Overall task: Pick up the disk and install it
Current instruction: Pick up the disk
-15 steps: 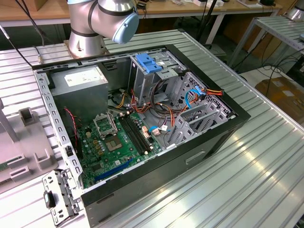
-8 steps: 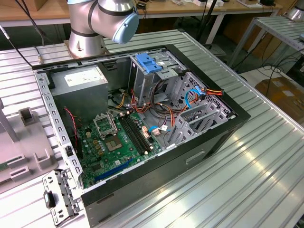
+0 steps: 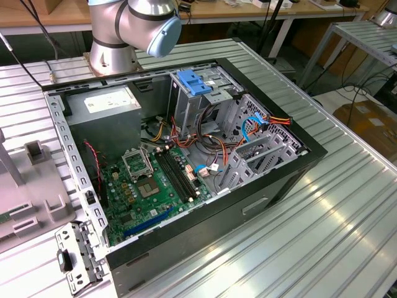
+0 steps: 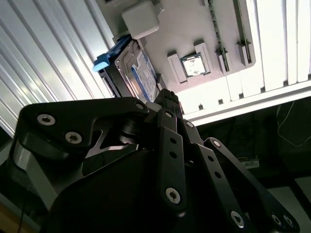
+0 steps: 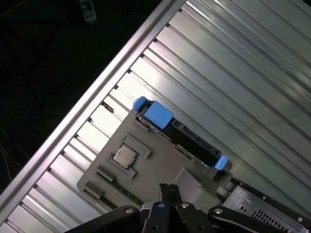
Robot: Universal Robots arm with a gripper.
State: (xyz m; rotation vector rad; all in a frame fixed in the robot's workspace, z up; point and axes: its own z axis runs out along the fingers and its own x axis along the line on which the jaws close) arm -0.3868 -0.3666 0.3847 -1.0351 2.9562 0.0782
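Note:
The disk point(image 5: 190, 139) stands on edge in a grey holder block point(image 5: 160, 167) on the ribbed metal table. Its blue carrier shows as blue tabs at both ends. In the second wrist view its silver face with the white and blue label point(image 4: 142, 73) is turned toward the camera. In both wrist views my gripper point(image 5: 168, 188) hovers over the holder block, apart from the disk. Its black fingertips point(image 4: 167, 99) are pressed together with nothing between them.
An open computer case point(image 3: 186, 155) lies on the table with a green motherboard point(image 3: 149, 186), a grey power supply point(image 3: 108, 102) and a metal drive cage point(image 3: 208, 102) topped by a blue latch point(image 3: 194, 82). The holder block also carries a processor chip point(image 5: 125, 156). The arm's base point(image 3: 111, 53) stands behind the case.

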